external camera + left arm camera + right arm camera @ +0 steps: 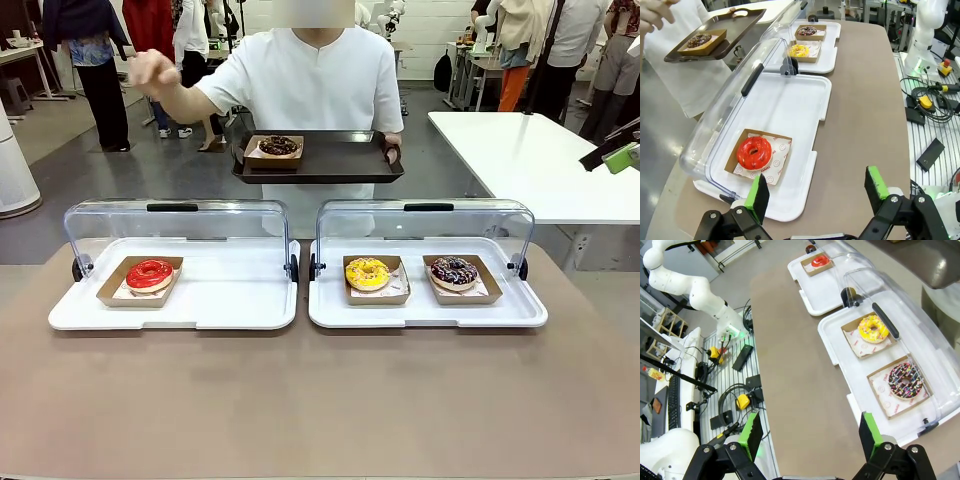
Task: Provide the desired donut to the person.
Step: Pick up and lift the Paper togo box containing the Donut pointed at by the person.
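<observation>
Yellow donut, with a red donut to its left and a sprinkled donut just right — lids raised for reach. Beyond it, the person holds a tray out to receive. Left claw, right claw — wide open, empty.

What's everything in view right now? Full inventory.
left display tray: 1, white, lid open, table's left
right display tray: 1, white, lid open, table's right
red donut: 1, red, in left display tray
yellow donut: 1, yellow, in right display tray
sprinkled donut: 1, dark, right display tray, beside yellow donut
chocolate donut: 1, brown, on serving tray
serving tray: 1, dark, held by person
table: 1, brown, under display trays
person: 1, white shirt, far side
left gripper: 1, black-green, open, near red donut
right gripper: 1, black-green, open, near sprinkled donut
</observation>
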`<state>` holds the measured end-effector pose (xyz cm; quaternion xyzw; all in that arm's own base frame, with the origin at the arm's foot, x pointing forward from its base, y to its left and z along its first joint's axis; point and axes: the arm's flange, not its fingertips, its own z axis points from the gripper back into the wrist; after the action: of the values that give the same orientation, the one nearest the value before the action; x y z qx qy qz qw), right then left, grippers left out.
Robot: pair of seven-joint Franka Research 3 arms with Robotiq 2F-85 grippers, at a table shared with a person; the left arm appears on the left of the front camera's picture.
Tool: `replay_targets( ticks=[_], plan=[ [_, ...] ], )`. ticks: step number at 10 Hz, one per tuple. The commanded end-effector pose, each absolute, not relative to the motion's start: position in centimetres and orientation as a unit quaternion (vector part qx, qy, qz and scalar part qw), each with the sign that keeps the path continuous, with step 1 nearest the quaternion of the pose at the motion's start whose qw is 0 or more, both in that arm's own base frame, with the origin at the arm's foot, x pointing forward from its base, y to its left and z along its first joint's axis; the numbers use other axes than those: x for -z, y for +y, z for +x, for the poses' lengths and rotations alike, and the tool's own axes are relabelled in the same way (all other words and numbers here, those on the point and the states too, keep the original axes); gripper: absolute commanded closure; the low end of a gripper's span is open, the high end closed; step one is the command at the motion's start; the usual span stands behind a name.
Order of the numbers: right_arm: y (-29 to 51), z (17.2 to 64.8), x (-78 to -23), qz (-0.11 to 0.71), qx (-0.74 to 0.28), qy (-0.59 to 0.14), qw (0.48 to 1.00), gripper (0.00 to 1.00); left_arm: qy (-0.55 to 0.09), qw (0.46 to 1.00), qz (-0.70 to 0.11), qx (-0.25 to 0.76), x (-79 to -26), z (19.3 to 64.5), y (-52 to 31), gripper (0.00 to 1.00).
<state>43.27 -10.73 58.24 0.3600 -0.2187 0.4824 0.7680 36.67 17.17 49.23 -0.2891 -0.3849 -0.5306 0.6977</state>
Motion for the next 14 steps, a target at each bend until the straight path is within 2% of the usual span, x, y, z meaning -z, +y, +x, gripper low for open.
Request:
replay_targets(
  ticks=[1, 12, 14],
  plan=[
    [-10.6, 43.3, -58.4, 0.36, -0.481, -0.218, 0.769, 0.0, -0.391, 0.693, -0.291, 0.531, -49.2, 36.7, 17.3, 0.0],
    [-10.6, 43.3, -58.4, 0.36, -0.481, -0.218, 0.769, 0.0, -0.385, 0.698, -0.289, 0.531, -49.2, 36.7, 17.2, 0.0],
    [-10.6, 43.3, -58.4, 0.36, -0.481, -0.218, 0.769, 0.0, -0.364, 0.705, -0.246, 0.557, -51.0, 37.9, 16.4, 0.0]
  ],
)
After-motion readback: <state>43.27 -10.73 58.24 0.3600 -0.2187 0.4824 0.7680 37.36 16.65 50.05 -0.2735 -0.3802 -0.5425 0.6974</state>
